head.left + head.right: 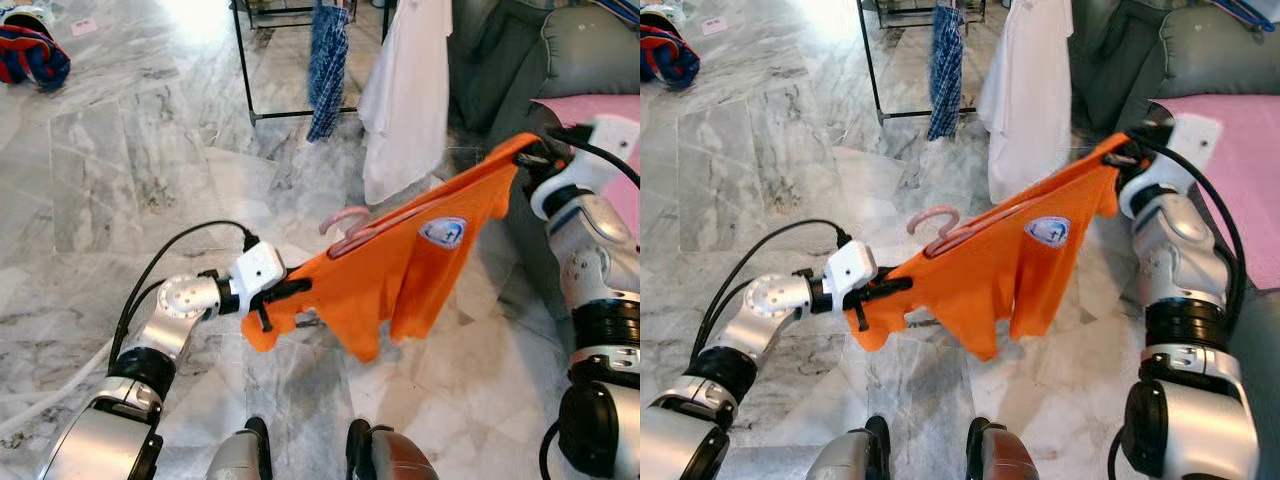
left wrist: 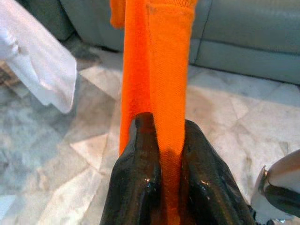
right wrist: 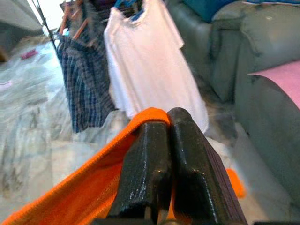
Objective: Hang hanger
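Across the frame's middle, an orange shirt [image 1: 400, 270] hangs stretched, left gripper [image 1: 268, 303] and right gripper [image 1: 535, 155] each pinching an edge. The pink hanger [image 1: 345, 225] is mostly hidden inside; the badge's [image 1: 443, 232] writing is unreadable.

I see a bright orange shirt [image 1: 400, 270] with a blue and white round badge [image 1: 443, 232], on a pale pink hanger [image 1: 347, 228]. My grippers' fingers [image 2: 140, 178] are glossy black. Beyond hang a plain white shirt [image 1: 405, 95] and a blue checked garment [image 1: 327, 60] on a black rack [image 1: 245, 70]. The floor [image 1: 130, 150] is grey-veined white marble; the sofa [image 1: 590, 50] is grey-green with a pink cloth [image 1: 1240, 170].
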